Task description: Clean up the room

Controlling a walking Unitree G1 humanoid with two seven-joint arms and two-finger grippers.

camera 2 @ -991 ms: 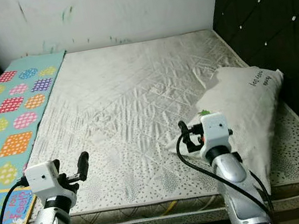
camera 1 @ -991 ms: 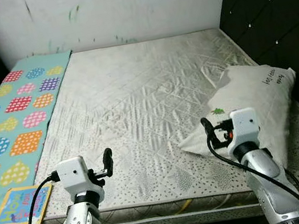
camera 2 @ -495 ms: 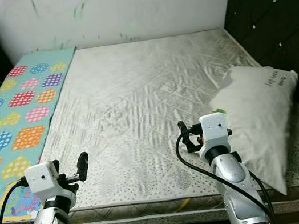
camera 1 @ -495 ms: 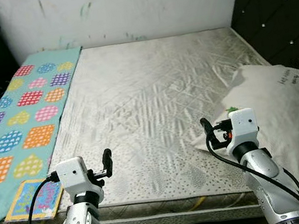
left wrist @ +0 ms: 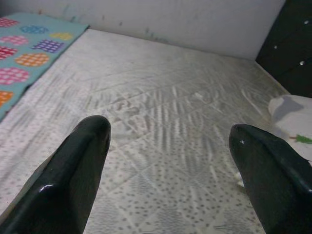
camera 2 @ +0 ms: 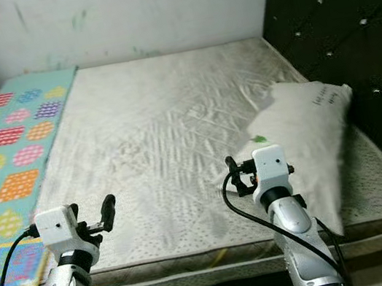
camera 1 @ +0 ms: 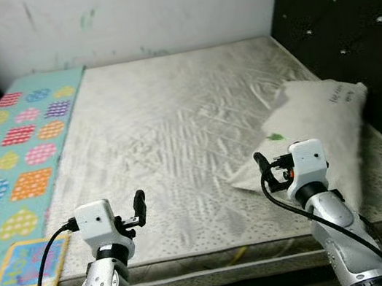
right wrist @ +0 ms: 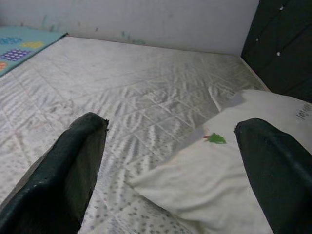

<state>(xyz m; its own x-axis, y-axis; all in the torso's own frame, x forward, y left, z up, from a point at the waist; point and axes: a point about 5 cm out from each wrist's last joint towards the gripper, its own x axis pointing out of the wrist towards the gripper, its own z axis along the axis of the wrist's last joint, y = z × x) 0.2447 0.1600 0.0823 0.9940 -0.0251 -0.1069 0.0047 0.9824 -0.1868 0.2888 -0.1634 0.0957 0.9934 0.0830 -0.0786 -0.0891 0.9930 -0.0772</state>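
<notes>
Bare quilted mattress (camera 1: pixel 174 131), grey-white and wrinkled, takes up most of the floor in front of the robot, pushed against a white wall (camera 1: pixel 131 13) with faint paint marks. Dark tufted headboard (camera 1: pixel 347 19) runs down the robot's right side.

White pillow (camera 1: pixel 317 124) lies on the right part of the mattress, near the headboard, with a small green mark on its near corner and some dark lettering at the far end.

Along the left edge of the mattress: a teal mat (camera 1: pixel 11 149) with coloured dotted patches. At its near end, a flat colourful book (camera 1: pixel 27 264), close to the mattress's front corner.

Left gripper (left wrist: pixel 170 161) raised over the front edge of the mattress, fingers spread wide, nothing between them. Right gripper (right wrist: pixel 170 161) likewise raised over the front edge, just short of the pillow's near corner, fingers parted and empty. Neither touches the bedding.
</notes>
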